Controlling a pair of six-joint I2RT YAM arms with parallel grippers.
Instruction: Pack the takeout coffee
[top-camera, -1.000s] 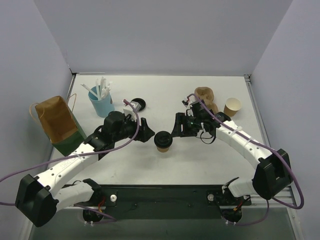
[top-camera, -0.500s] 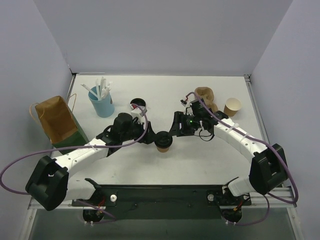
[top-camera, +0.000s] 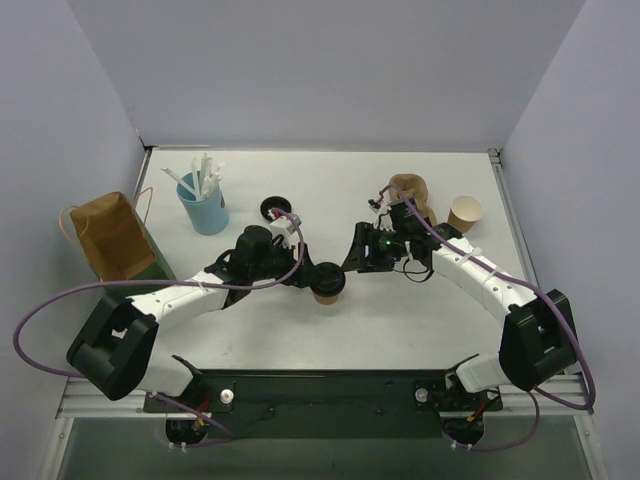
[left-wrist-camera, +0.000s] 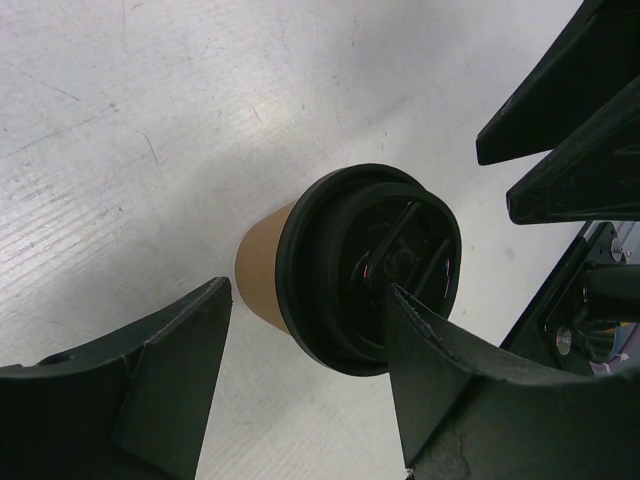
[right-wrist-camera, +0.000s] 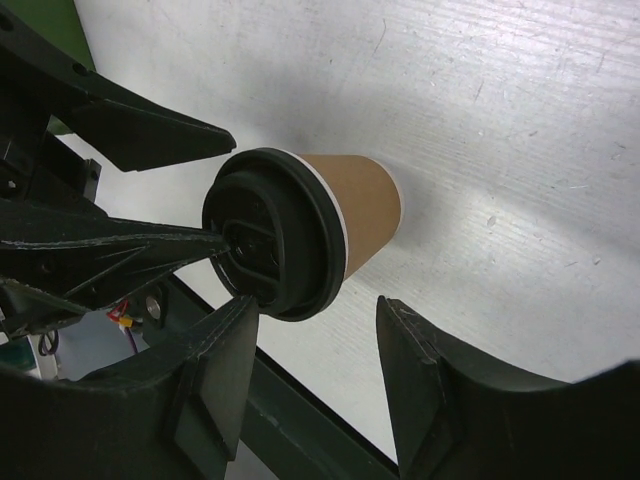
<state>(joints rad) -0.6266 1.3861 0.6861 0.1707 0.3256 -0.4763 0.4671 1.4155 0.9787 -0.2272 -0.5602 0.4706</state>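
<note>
Takeout coffee (top-camera: 327, 283), upright at the middle of the table (top-camera: 400, 320), flanked on both sides: left gripper (top-camera: 300, 272) spread, one finger (left-wrist-camera: 440, 350) laid across the black lid (left-wrist-camera: 350, 250), probably to seat it; right gripper (top-camera: 352, 262) likewise spread beside the cup wall, held just clear of it.

A scuffed white table (top-camera: 300, 330) sits boxed by plain, perhaps pale lilac walls (top-camera: 320, 70).

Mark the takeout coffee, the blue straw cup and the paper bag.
takeout coffee (top-camera: 326, 277): top external view, on its black lid.
blue straw cup (top-camera: 208, 217): top external view, on its blue side wall.
paper bag (top-camera: 110, 235): top external view, on its brown side.
</note>
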